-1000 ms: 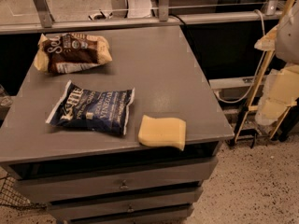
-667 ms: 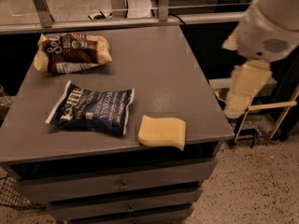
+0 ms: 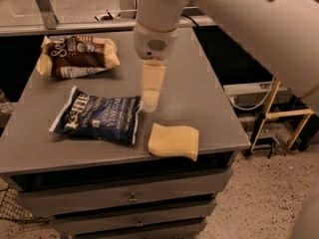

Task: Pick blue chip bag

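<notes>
Well, farthest to my gripper's left and beyond it, a brown-and-yellow snack bag [image 3: 77, 56] lies near the back left corner of the grey cabinet top [image 3: 204, 83]. Nearer, just left of my gripper, the blue chip bag [image 3: 97, 116] lies flat with its white lettering facing up. Its right edge is just beside my gripper's tip as seen from here, and I cannot tell whether the two touch. My gripper [image 3: 149, 103] hangs pointing down over the middle of the top, below the round white wrist of my arm [image 3: 157, 14]. Whether it is open or closed, I cannot tell. Just to its right and toward the front edge lies a pale yellow sponge [image 3: 173, 141], near the bag but apart from it. Farther right, off the cabinet, a yellow frame [image 3: 279, 116] stands on the speckled floor.
</notes>
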Controlling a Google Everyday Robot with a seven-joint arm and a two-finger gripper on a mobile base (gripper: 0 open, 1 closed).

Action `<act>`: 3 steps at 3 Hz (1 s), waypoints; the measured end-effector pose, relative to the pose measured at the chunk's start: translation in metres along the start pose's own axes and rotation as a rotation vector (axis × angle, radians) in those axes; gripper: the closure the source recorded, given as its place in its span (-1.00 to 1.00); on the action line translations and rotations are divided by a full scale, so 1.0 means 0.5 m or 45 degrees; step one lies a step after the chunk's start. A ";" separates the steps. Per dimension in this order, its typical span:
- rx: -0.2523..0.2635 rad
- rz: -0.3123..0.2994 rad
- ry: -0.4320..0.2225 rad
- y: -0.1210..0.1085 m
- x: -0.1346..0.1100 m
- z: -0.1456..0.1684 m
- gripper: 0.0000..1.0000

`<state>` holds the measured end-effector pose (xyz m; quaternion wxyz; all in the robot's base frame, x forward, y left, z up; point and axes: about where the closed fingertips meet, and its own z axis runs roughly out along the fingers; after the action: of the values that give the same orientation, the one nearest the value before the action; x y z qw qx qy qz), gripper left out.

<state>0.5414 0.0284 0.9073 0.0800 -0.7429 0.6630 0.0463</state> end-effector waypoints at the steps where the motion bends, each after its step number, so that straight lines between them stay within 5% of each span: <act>1: -0.061 -0.116 -0.019 -0.032 -0.134 0.061 -1.00; 2: -0.104 -0.190 -0.004 -0.026 -0.207 0.107 -1.00; 3: -0.174 -0.199 0.030 -0.009 -0.218 0.161 -0.65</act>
<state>0.5364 0.1497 0.8475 0.0248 -0.7966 0.5991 0.0761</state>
